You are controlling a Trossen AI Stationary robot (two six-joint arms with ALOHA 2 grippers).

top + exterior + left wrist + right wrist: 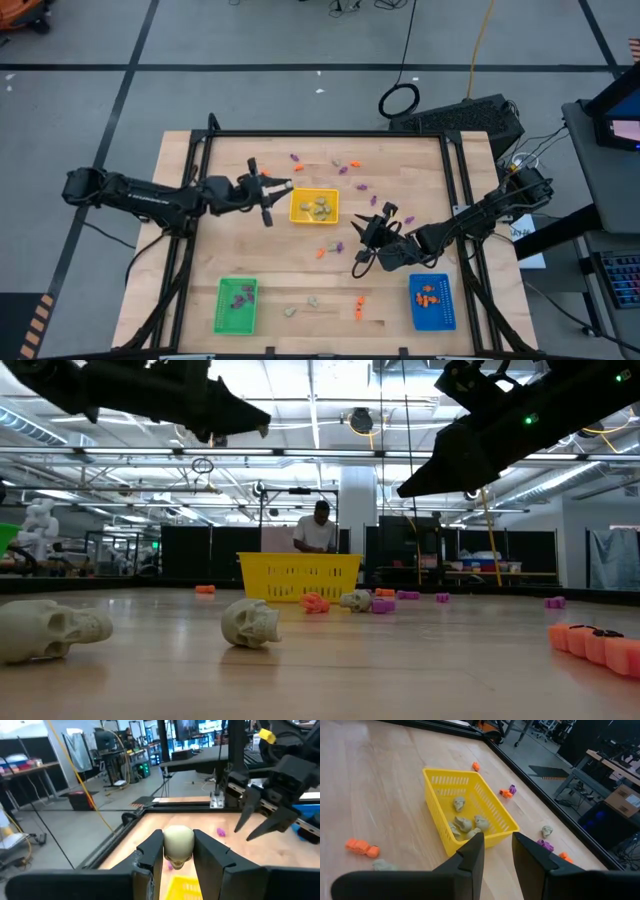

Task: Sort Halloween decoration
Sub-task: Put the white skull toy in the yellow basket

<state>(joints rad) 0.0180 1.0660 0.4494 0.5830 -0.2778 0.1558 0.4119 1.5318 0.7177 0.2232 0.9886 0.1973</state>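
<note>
One smooth pale skull (178, 845) sits pinched between dark left jaws.

I had scattered trinkets between the trays; trinkets (348, 166) cluttered the far edge past the yellow tray (313, 206).

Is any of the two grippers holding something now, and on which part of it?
The left gripper holds a pale skull trinket, pinched by its two sides between the fingers. The right gripper holds nothing.
</note>
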